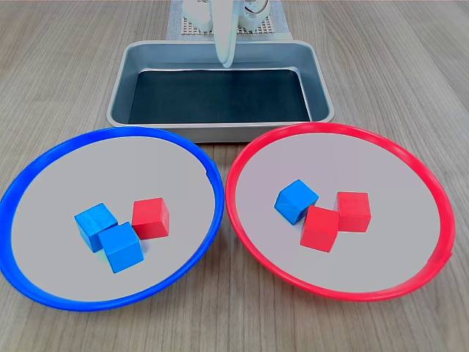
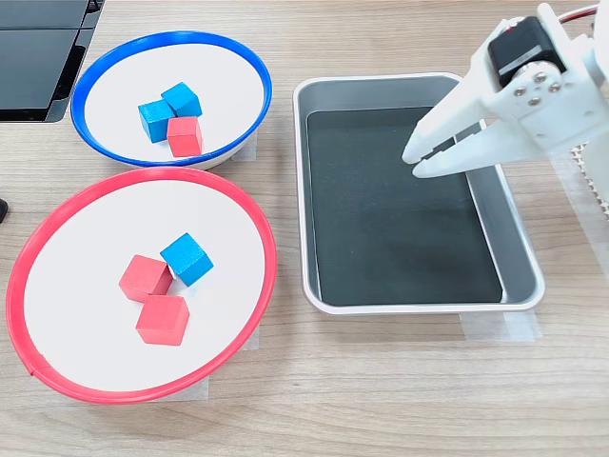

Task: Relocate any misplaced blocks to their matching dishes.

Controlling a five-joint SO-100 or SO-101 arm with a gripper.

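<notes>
Presently nothing is in hand: the white gripper hangs above the silver metal tray, jaws nearly closed on nothing, a thin gap between the tips.

Misplaced red cube lies in the blue-rimmed dish, just beside two blue cubes. Misplaced blue cube lies in the red-rimmed dish, touching one of its two red cubes. Both dishes sit on the side of the tray away from the arm's base.

Judgement: sorting not begun; step is the first reach. Next move calls for spreading the jaws, passing beyond the tray, and descending on one stray cube without nudging its neighbours; the blue one is the tighter pick.
</notes>
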